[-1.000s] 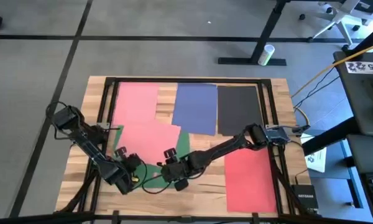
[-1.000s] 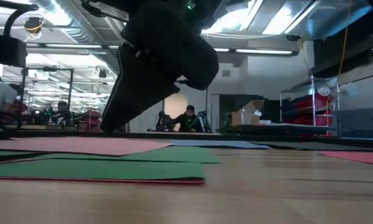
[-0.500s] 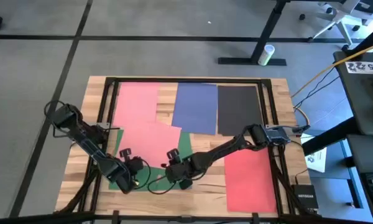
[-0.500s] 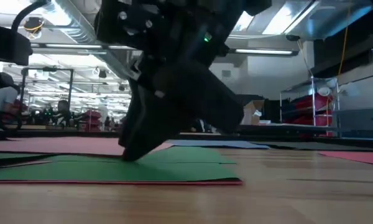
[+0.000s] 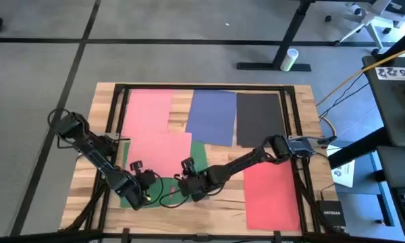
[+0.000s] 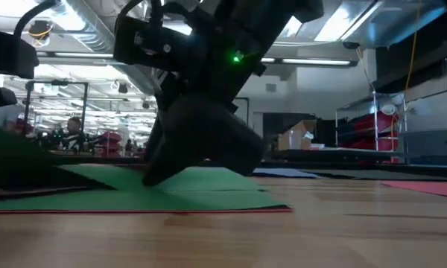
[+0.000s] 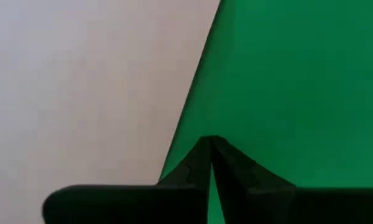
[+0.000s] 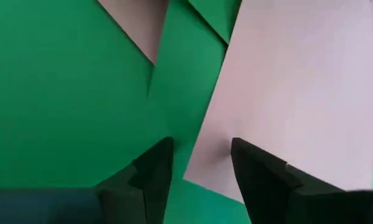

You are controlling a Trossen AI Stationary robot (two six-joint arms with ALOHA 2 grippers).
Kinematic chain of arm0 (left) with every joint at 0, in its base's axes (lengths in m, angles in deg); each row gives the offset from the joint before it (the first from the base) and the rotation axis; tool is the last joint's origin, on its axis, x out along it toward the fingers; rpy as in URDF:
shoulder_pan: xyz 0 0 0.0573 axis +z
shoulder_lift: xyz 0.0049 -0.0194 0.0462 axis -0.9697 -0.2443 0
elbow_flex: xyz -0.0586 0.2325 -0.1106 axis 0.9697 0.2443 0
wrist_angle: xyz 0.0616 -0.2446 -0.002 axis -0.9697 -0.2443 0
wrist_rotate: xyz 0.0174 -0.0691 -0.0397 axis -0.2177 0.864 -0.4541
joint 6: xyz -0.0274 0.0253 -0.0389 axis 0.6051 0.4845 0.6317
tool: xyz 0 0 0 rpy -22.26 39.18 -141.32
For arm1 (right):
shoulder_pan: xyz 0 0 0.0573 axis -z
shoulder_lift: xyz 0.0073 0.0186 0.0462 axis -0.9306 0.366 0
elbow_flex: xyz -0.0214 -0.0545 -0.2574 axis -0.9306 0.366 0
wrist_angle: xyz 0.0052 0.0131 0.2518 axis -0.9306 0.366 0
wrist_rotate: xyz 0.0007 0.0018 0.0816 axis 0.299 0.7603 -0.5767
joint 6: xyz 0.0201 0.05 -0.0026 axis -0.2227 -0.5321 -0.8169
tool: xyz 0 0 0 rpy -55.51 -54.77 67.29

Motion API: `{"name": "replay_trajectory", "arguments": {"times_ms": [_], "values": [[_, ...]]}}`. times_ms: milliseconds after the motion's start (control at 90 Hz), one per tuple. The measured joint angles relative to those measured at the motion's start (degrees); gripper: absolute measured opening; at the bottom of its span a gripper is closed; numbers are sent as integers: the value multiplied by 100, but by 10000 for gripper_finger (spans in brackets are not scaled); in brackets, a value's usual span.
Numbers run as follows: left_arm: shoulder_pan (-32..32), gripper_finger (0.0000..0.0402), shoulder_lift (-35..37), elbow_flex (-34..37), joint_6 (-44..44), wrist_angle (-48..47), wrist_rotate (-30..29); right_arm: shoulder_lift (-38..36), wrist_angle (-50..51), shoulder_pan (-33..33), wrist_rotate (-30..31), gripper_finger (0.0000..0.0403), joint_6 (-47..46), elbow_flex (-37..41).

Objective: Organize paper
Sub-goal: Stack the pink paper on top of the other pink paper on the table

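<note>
On green sheet (image 5: 199, 156): left pincer (image 7: 209, 163) clamped, right pincer (image 8: 199, 165) spread.

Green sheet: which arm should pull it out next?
Left. The left gripper is shut on the green sheet edge; the right gripper is open over the pink sheet.

Wooden table (image 5: 304, 101), pink (image 5: 148, 108), blue (image 5: 212, 115), black (image 5: 258, 118), red (image 5: 273, 196), green (image 5: 200, 156) paper sheets

Matt paper (image 5: 212, 116); wood table (image 5: 270, 219)
</note>
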Motion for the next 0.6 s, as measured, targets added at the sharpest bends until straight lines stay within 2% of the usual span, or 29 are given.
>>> {"name": "replay_trajectory", "arguments": {"times_ms": [167, 344, 600], "values": [[2, 0, -4, 4, 13, 9, 13, 0, -2, -2, 7, 154, -1, 0], [2, 0, -4, 7, 43, 13, 21, 0, 24, -4, 391, 154, 32, -81], [-48, 0, -4, 11, 56, 21, 21, 0, 34, 76, 254, 154, 110, -92]]}}
